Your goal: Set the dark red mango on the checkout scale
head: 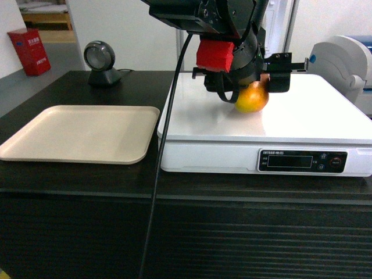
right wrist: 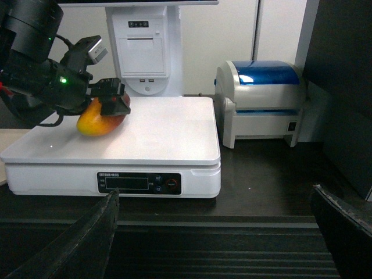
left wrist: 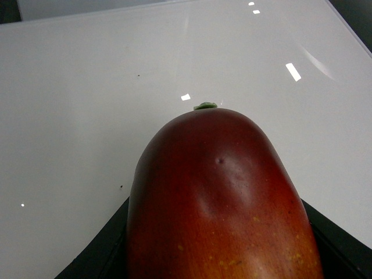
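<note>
My left gripper (head: 256, 78) clamped on dark red mango (head: 251, 97), mango low over scale (head: 302, 125) platform, maybe touching, cannot tell. Long axis runs forward out of my jaws, yellow end down. My right gripper (right wrist: 215, 232) apart, empty, well back at checkout (head: 70, 197) front.

— What sits on the checkout (head: 70, 180)?
— The tray (head: 81, 133) lies toward its left edge, the scale (head: 273, 131) just right of it, the scanner (head: 102, 64) behind the tray near the back edge.
— And on the scale?
— The dark red mango (head: 253, 99) is held low over the platform, toward the back.
— Right of it?
— A printer (right wrist: 261, 102), near the scale's back right corner.
</note>
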You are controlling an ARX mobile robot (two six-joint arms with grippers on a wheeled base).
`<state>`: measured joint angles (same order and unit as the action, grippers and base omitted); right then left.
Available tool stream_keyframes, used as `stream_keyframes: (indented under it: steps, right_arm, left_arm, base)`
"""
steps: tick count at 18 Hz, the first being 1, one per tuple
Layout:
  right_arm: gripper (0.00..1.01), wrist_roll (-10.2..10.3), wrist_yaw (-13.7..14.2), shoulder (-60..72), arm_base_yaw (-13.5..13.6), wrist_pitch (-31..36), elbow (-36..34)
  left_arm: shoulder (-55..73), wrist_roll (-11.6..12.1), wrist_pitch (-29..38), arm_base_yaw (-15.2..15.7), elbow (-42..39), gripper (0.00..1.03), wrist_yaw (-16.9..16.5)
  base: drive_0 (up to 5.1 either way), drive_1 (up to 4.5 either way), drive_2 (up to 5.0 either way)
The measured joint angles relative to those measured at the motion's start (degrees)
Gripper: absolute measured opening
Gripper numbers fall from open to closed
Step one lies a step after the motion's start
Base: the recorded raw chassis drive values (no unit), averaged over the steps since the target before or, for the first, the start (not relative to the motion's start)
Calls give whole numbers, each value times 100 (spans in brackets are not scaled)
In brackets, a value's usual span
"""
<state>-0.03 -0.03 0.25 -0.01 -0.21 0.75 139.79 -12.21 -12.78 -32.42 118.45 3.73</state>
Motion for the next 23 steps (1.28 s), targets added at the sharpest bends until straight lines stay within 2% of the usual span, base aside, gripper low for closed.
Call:
stream_keyframes:
  steps: [3, 4, 7, 11, 12, 15, 18, 21, 23]
  right_arm:
    - [98, 0, 0, 0, 0, 0, 0]
    - [98, 0, 0, 0, 0, 0, 0]
    - [98, 0, 0, 0, 0, 2, 0]
    - [98, 0, 0, 0, 0, 0, 0]
    - [98, 0, 0, 0, 0, 0, 0]
    - [98, 0, 0, 0, 0, 0, 0]
    - [98, 0, 0, 0, 0, 0, 0]
    - [98, 0, 0, 0, 0, 2, 0]
    - [98, 0, 0, 0, 0, 0, 0]
  left_arm:
    - [332, -402, -400, -57, 599, 64, 101]
    - [352, -450, -455, -96, 649, 64, 201]
    - [358, -538, -527, -136, 680, 64, 232]
    - [358, -546, -339, -136, 675, 96, 179]
    - [352, -540, -297, -140, 654, 100, 166]
    - [297, -516, -168, -155, 446, 98, 133]
    - [144, -323, 146, -155, 214, 98, 293]
    - [-238, 28, 472, -155, -85, 98, 267]
    - [-824, 487, 1003, -153, -621, 98, 48]
  base:
    - [0, 0, 0]
    - [0, 0, 0]
    - [0, 0, 0]
    - [0, 0, 0]
    - [0, 0, 0]
    - [0, 0, 0]
    - [0, 0, 0]
    - [0, 0, 0]
    - [0, 0, 0]
